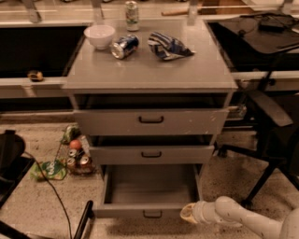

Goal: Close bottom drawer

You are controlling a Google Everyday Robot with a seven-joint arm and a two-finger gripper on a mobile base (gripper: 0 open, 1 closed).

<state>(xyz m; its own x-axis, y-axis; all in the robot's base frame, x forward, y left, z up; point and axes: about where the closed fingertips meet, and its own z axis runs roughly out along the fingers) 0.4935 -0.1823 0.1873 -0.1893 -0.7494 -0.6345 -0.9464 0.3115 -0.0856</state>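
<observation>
The bottom drawer (149,191) of the grey cabinet (149,70) is pulled far out, an empty flat grey box with a small black loop handle (153,214) on its front panel. My gripper (188,213) is at the end of the white arm that comes in from the lower right. It sits low, against the right end of the drawer's front panel, to the right of the handle. The top drawer (151,121) and middle drawer (151,154) each stand out a little.
On the cabinet top stand a white bowl (99,36), a lying can (124,46), an upright can (132,12) and a crumpled bag (167,46). Cans and litter (74,156) lie on the floor at left. An office chair (273,135) stands at right. A black cable (51,191) crosses the floor.
</observation>
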